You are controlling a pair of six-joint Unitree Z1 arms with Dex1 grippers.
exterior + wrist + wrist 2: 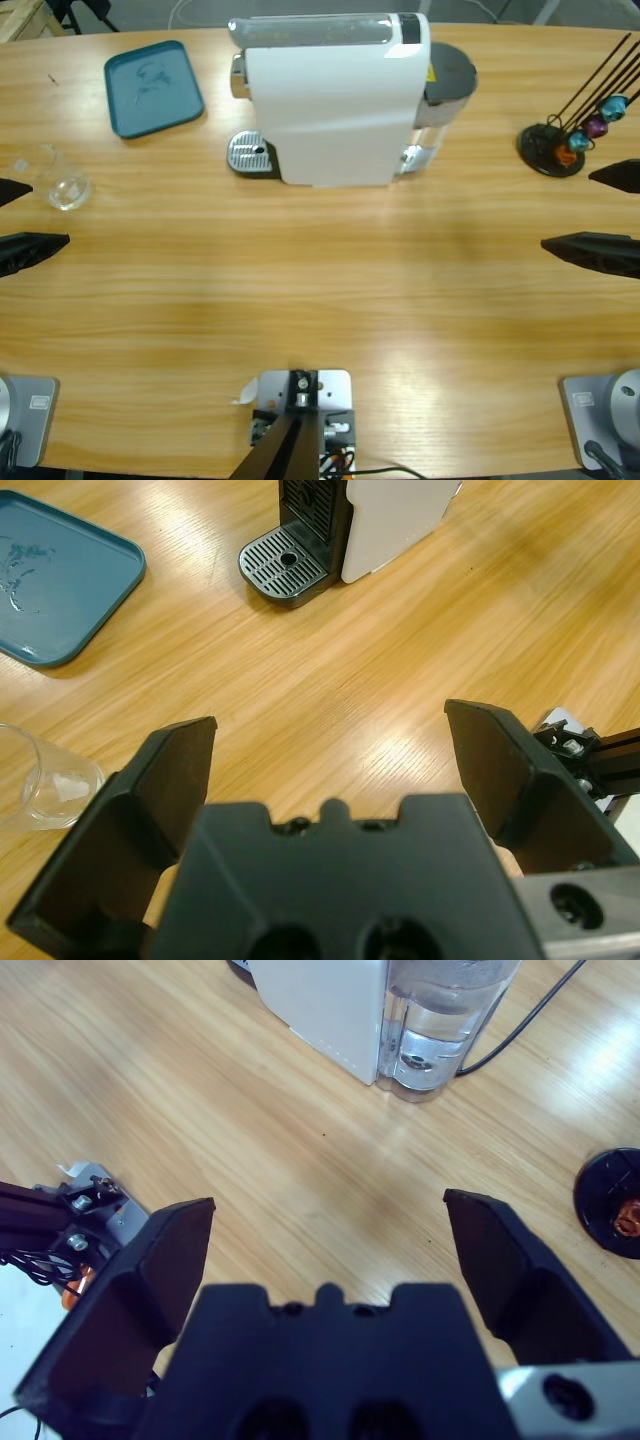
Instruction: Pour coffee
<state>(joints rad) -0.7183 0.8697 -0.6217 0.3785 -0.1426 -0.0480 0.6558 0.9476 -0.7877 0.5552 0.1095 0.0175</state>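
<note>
1. Left gripper (330, 750) sits at the table's left edge, jaws spread wide with nothing between them, only bare wood below.
2. Right gripper (328, 1230) mirrors it at the right edge, jaws also spread wide and holding nothing.
3. Small clear glass (67, 188) stands on the table (320, 290) at the far left, just beside the left gripper's jaw tips; whether any coffee is in it, I cannot tell.
4. White coffee machine (330, 100) stands at the far middle, its drip grate (250, 154) poking out on its left side with nothing on it.
5. Clear water tank (440, 1020) sits on the machine's right side.
6. Teal tray (153, 87) lies far left, apart from the machine.
7. Capsule rack (565, 140) stands far right, coloured capsules hanging on it.
</note>
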